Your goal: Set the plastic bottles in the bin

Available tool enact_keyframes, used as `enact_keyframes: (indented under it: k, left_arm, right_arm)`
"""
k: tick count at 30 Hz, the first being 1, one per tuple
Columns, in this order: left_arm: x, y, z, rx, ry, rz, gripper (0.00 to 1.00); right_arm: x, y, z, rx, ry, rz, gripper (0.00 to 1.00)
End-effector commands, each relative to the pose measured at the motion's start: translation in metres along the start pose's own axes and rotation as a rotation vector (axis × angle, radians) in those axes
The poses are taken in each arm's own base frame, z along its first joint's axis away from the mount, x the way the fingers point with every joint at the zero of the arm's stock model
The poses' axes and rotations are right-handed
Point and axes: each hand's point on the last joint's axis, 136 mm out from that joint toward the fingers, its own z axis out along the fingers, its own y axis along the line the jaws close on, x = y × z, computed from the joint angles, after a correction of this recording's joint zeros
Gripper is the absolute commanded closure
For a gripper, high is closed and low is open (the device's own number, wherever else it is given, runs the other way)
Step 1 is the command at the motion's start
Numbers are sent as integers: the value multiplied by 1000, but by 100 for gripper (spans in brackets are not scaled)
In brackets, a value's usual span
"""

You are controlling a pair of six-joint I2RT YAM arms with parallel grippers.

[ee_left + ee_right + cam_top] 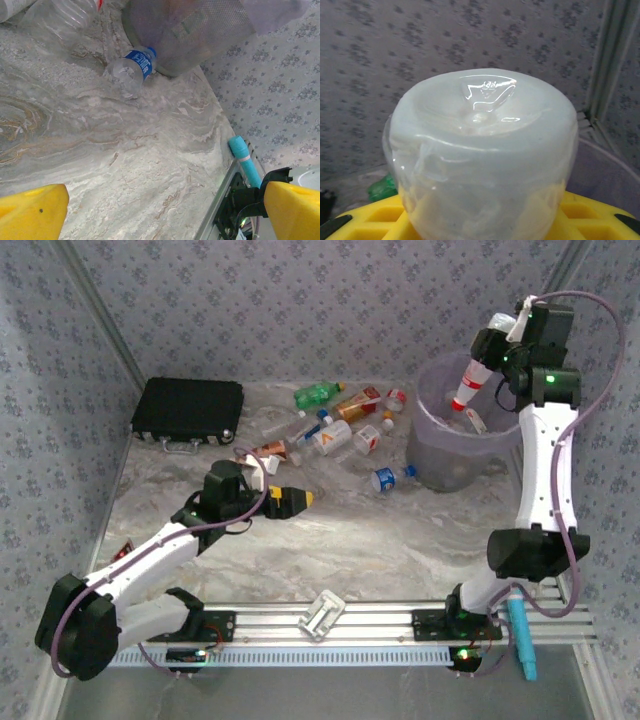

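From above, the right gripper point(497, 338) clenches a clear red-capped plastic bottle point(469, 382), cap down, over the round translucent pale-purple bin point(428, 455) at far right. One bottle seems to lie inside already, and roughly ten scattered bottles point(340, 425) wait on the far surface. The left gripper point(292, 501) hangs spread and empty.

In the left wrist view, a blue-labelled clear bottle point(131, 70) lies just beside the bin's base.

In the right wrist view, the held bottle's dimpled, cloudy base faces the camera.
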Motion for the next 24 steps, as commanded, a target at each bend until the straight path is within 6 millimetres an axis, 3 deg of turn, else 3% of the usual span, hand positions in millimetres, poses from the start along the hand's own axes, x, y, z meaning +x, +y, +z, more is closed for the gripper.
enact_keyframes:
  k: [1,9,17,24]
  left_arm:
    - [-2,0,-6,-11,-19,25,0]
    - [-1,4,-7,-38,-17,21,1]
    - [-3,7,-3,-52,-5,12,1]
    - [-2,11,0,-63,7,-1,2]
  right_arm:
    - [7,-19,24,77,33,-26,50]
    - [68,-22,65,60,249,-44,50]
    - [136,-19,87,28,502,-81,49]
    - [176,-21,97,14,623,-70,48]
